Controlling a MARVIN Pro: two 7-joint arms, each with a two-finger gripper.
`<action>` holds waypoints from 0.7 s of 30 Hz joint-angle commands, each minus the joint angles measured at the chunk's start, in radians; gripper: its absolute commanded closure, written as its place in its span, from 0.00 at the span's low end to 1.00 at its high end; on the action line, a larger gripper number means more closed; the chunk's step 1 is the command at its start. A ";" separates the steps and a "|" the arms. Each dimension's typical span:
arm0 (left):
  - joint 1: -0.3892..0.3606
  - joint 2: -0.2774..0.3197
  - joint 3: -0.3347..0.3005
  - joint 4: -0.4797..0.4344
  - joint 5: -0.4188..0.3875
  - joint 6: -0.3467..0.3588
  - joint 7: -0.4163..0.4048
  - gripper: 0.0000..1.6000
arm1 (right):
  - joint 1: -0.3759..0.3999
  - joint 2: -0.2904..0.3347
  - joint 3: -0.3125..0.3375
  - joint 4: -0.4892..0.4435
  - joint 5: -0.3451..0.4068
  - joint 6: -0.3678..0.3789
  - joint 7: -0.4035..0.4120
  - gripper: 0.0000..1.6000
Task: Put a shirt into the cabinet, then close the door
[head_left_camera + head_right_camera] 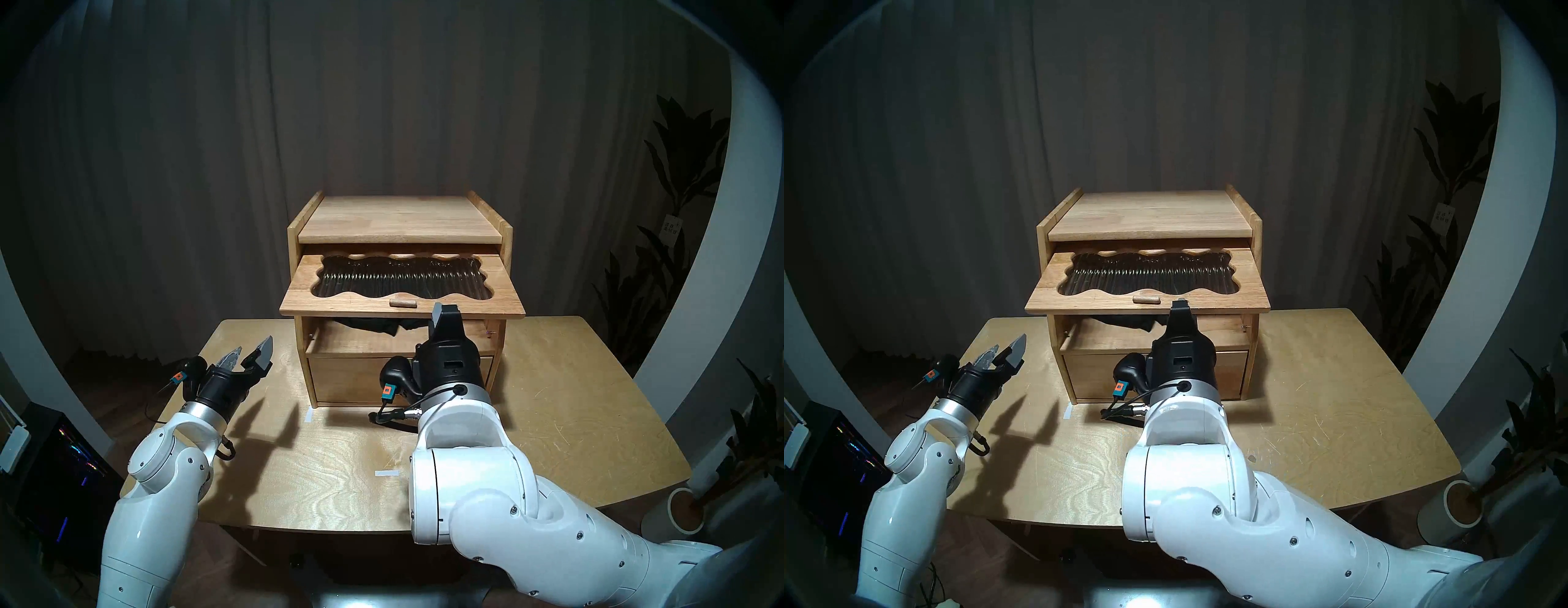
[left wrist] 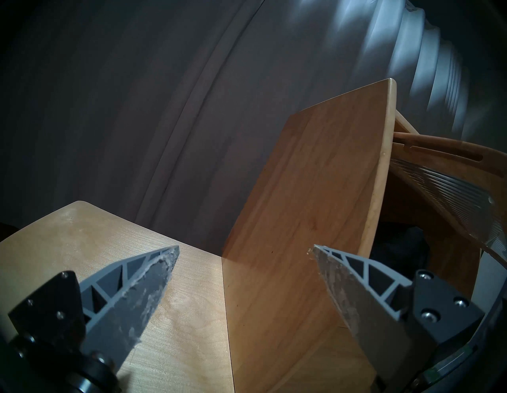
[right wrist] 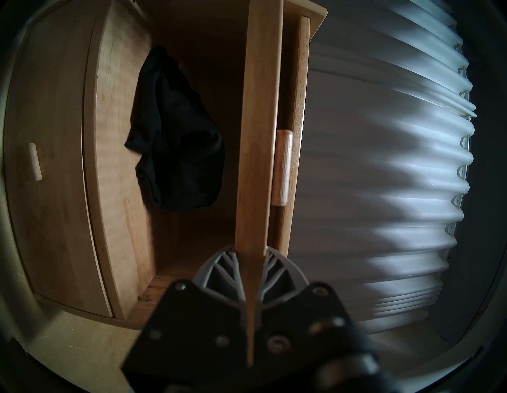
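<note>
The light wooden cabinet [image 1: 399, 216] stands at the back of the table. Its door [image 1: 339, 303], with wavy ribbed glass and a peg handle [image 3: 282, 167], is swung up to about level. My right gripper [image 1: 443, 312] is shut on the door's front edge [image 3: 260, 137], right of the handle. The black shirt [image 3: 178, 142] lies bundled inside the upper compartment, left of centre [image 1: 373, 329]. My left gripper [image 1: 252, 354] hovers open and holds nothing, left of the cabinet's side wall [image 2: 315, 192].
The drawer front [image 3: 49, 164] below the compartment is shut. White tape marks [image 1: 387, 473] lie on the wooden table [image 1: 572, 403]. A dark curtain hangs behind. Potted plants [image 1: 679, 212] stand at the right, and a computer tower [image 1: 63, 467] at the left.
</note>
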 commanded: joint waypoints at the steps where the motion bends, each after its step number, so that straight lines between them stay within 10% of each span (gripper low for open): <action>1: 0.015 -0.005 -0.006 -0.041 0.004 -0.017 -0.004 0.00 | -0.002 0.018 0.010 -0.047 -0.014 -0.001 -0.007 1.00; 21: 0.030 -0.006 -0.035 -0.034 -0.007 -0.023 -0.009 0.00 | 0.025 0.012 -0.015 -0.031 0.023 -0.001 -0.008 1.00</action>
